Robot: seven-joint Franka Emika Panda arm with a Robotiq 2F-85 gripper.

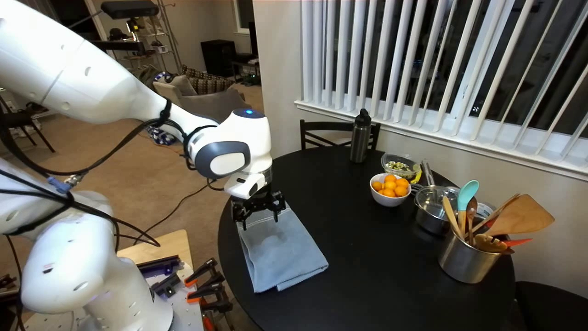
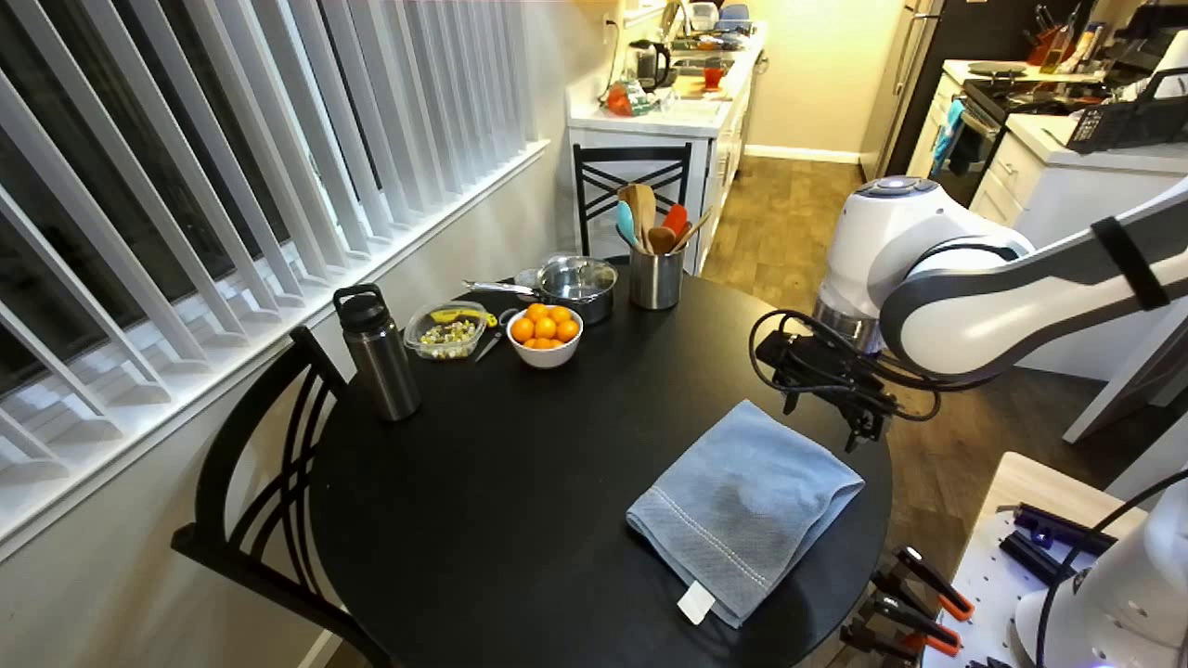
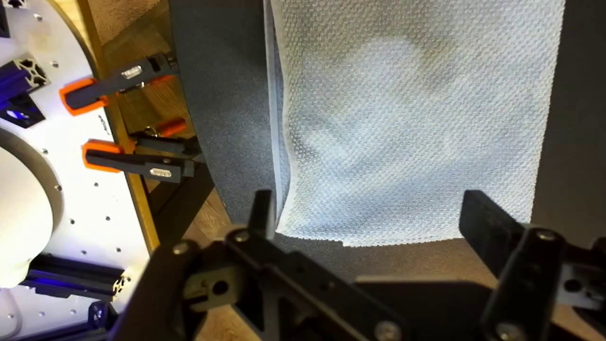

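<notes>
Its jaws spread wide on nothing, the claw [image 3: 367,204] hangs by one end of the folded blue cloth [image 3: 416,137], not touching it; the cloth lies near the rim of the black table [image 1: 358,257]; a careless descent could ruck or snag it, I judge, since its layers part along one side; beyond sit a bowl of oranges [image 1: 388,200] and a steel bottle [image 1: 360,142], neither seen from the wrist. An exterior view shows the cloth's white label [image 2: 696,603]; the wrist view, lacking that, shows the gaping layers more plainly.
</notes>
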